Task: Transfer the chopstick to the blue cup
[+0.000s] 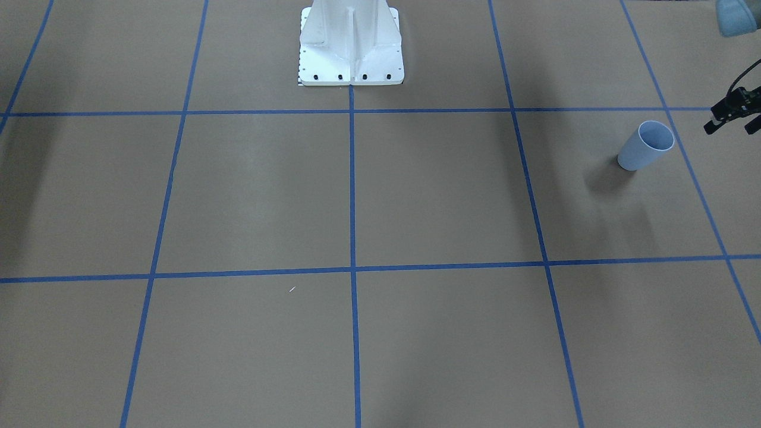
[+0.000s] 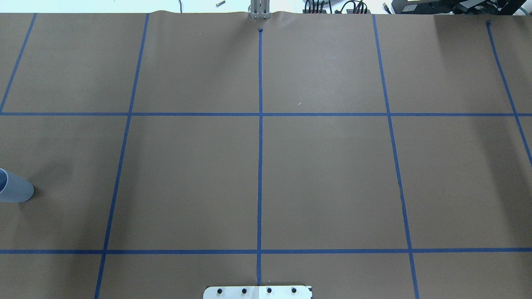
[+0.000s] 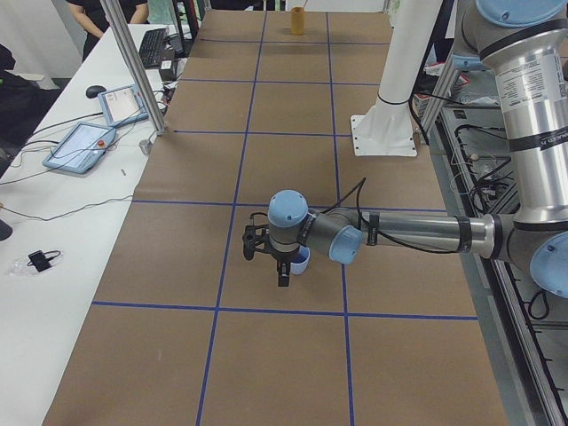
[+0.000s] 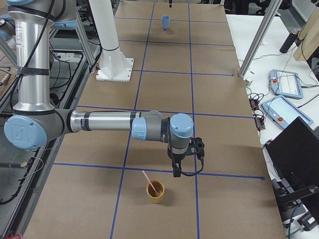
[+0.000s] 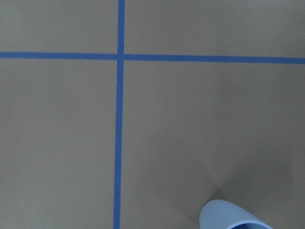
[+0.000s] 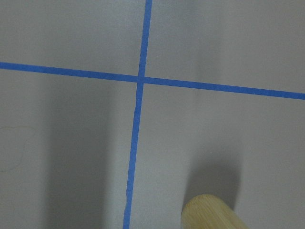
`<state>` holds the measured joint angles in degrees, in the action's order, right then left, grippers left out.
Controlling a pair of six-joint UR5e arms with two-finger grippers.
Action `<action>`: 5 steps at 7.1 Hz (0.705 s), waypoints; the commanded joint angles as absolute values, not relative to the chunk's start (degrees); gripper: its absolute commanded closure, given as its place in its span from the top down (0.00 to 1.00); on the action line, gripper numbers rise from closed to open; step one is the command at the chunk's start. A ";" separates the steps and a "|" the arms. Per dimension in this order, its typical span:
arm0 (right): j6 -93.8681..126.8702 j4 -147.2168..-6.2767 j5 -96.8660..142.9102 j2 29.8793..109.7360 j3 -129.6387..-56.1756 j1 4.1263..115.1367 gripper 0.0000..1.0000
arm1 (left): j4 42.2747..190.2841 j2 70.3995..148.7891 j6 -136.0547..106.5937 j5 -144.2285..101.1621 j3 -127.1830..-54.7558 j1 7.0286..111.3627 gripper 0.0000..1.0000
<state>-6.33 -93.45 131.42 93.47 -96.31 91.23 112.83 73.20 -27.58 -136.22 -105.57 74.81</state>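
Observation:
The blue cup (image 1: 645,145) stands upright on the brown table near my left side; it also shows in the overhead view (image 2: 14,189) and the left wrist view (image 5: 233,218). My left gripper (image 3: 282,275) hangs just beside the cup and partly hides it; it is open. One pale-pink chopstick (image 4: 148,179) leans in a tan wooden cup (image 4: 155,191) at the table's other end. My right gripper (image 4: 177,169) hangs a little to the side of that cup, above the table. It is open. The right wrist view shows only the tan cup's outer side.
The white robot base (image 1: 351,47) stands at the table's middle back edge. Blue tape lines (image 2: 260,145) mark a grid on the brown paper. Tablets and cables lie on the white side table (image 3: 84,142), with metal frame posts (image 3: 133,62) at its edge.

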 commanded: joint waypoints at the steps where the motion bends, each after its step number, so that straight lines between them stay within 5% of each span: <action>1: -6.42 -93.43 131.48 93.60 -96.33 91.23 1.00 | 115.49 72.16 -30.76 -136.23 -105.21 70.32 0.98; 5: -6.42 -93.43 131.31 93.69 -96.24 91.23 1.00 | 115.66 73.12 -30.67 -136.06 -103.55 66.62 0.98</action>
<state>-6.39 -93.43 131.40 93.62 -96.32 91.23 115.59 72.56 -30.72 -136.13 -104.49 67.48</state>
